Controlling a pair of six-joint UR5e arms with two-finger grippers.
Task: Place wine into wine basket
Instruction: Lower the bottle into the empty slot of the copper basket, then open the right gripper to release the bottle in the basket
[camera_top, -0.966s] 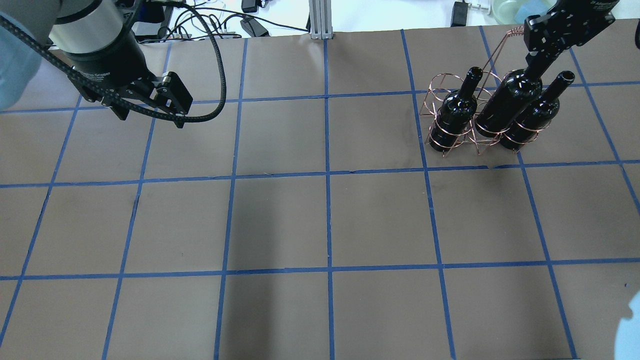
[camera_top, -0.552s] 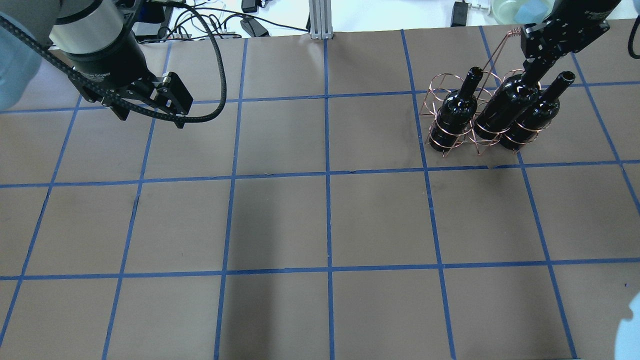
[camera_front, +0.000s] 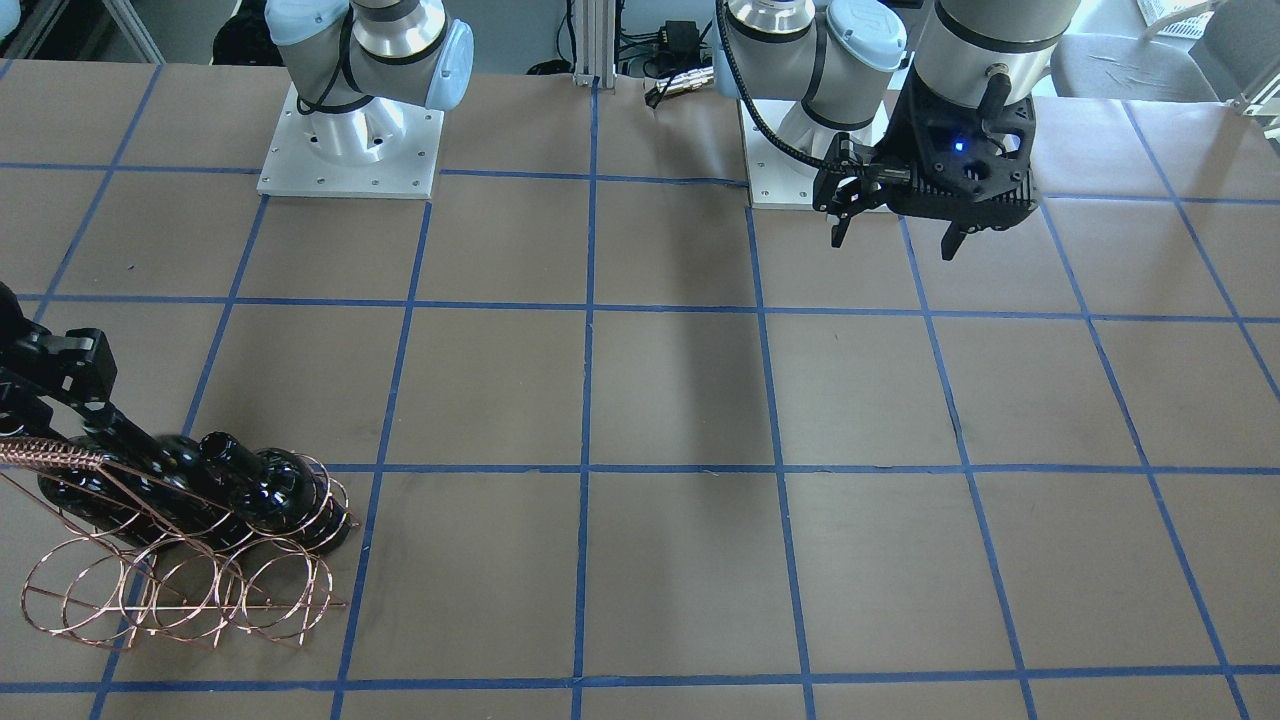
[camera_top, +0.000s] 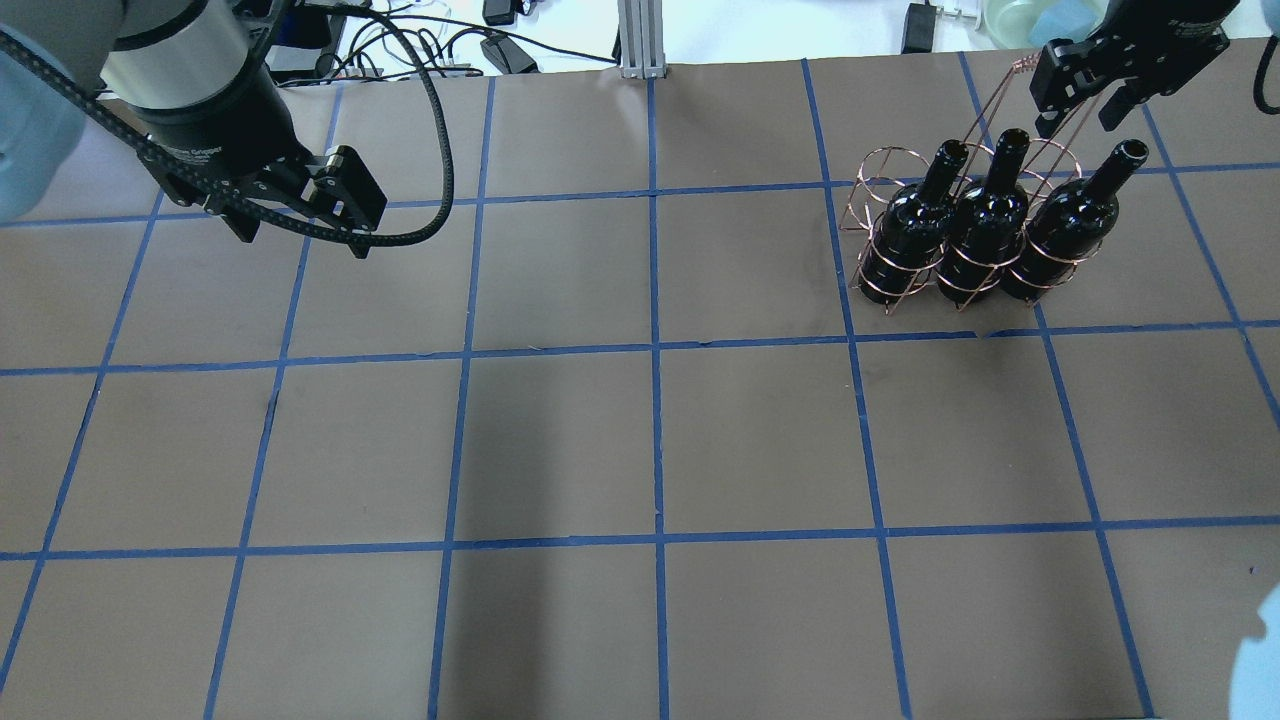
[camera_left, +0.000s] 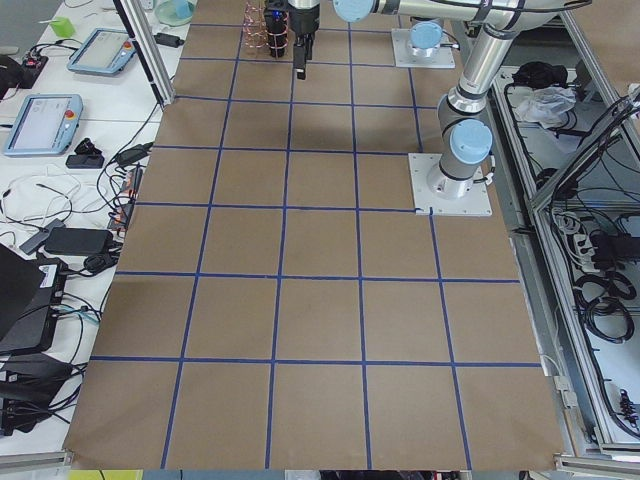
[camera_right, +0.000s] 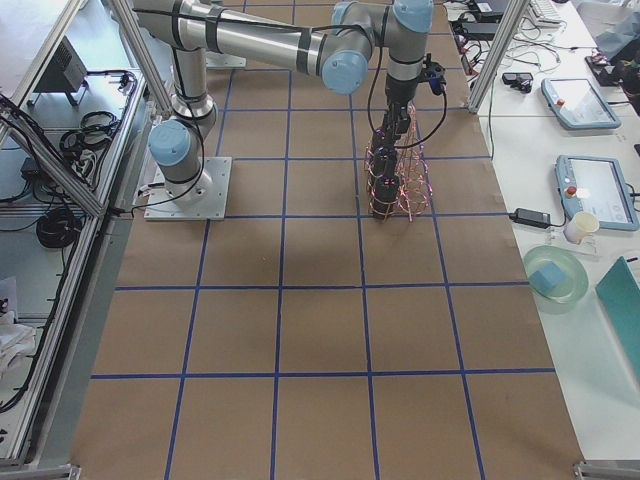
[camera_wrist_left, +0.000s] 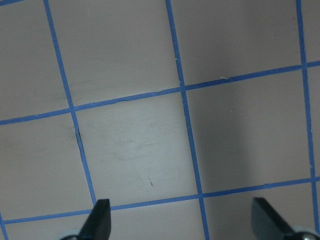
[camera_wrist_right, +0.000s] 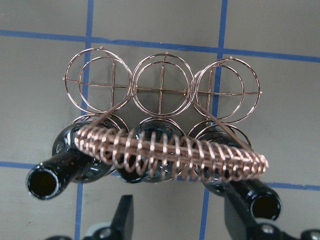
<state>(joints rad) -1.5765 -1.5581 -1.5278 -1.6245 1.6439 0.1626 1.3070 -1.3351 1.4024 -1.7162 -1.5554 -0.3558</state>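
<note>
looks like the right claw (camera_top: 1075, 118) is half open with the wine (camera_top: 985, 230) seated in the basket (camera_top: 880, 175) right below it, so I'd lift straight up, clear of the handle (camera_wrist_right: 170, 150).

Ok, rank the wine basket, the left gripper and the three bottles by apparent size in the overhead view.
Largest: wine basket, spanning all bottles.
Then left gripper, though nearness to the camera inflates it.
Smallest: left bottle, middle bottle, right bottle, alike, unranked.

The wine (camera_top: 985, 232) has dropped into the wine basket (camera_top: 874, 181) — the right end effector (camera_top: 1077, 121) let go.
</note>
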